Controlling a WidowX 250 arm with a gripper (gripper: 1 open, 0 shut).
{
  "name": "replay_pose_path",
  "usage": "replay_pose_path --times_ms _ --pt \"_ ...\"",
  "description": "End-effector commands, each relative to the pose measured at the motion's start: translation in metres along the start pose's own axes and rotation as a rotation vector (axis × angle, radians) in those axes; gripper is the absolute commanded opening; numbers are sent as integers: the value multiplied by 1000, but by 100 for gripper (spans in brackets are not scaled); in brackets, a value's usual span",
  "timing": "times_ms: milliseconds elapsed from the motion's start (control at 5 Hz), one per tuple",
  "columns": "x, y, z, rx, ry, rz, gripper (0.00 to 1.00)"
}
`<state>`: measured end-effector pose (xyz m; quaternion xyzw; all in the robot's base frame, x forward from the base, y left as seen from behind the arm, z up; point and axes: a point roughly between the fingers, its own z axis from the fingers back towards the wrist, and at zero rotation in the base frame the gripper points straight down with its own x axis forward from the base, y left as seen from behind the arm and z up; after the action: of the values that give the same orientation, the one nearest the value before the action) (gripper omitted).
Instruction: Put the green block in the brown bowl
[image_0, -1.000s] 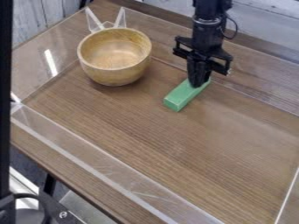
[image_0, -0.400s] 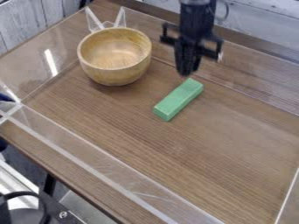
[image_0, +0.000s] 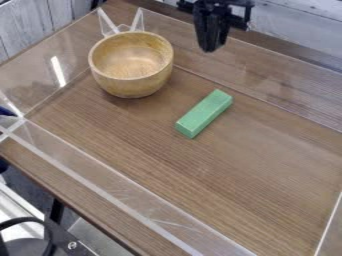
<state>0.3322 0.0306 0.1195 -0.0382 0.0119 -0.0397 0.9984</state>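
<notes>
The green block (image_0: 205, 113) lies flat on the wooden table, right of centre, with its long side running diagonally. The brown bowl (image_0: 131, 64) stands upright and empty at the back left, a short way from the block. My gripper (image_0: 211, 44) hangs high at the top of the view, pointing straight down, above and behind the block and to the right of the bowl. It touches neither and nothing is between its fingers. The dark fingers read as one narrow shape, so I cannot make out a gap.
A clear plastic wall (image_0: 80, 165) runs along the front and left edges of the table (image_0: 254, 190). Thin white wire pieces (image_0: 118, 22) stick up just behind the bowl. A raised back edge runs behind the gripper.
The gripper has risen straight up from the block's far end to the top of the view. The block lies free, shifted slightly to the left of where it was.
</notes>
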Motion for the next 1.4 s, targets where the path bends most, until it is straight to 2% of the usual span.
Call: replay_pose_path --times_ms 0,1000,1200 --pt "1 0 -3 8 -18 -20 100" --pt "-6 -2 -77 13 82 -56 100" --pt "-5 -1 -82 12 83 -51 0"
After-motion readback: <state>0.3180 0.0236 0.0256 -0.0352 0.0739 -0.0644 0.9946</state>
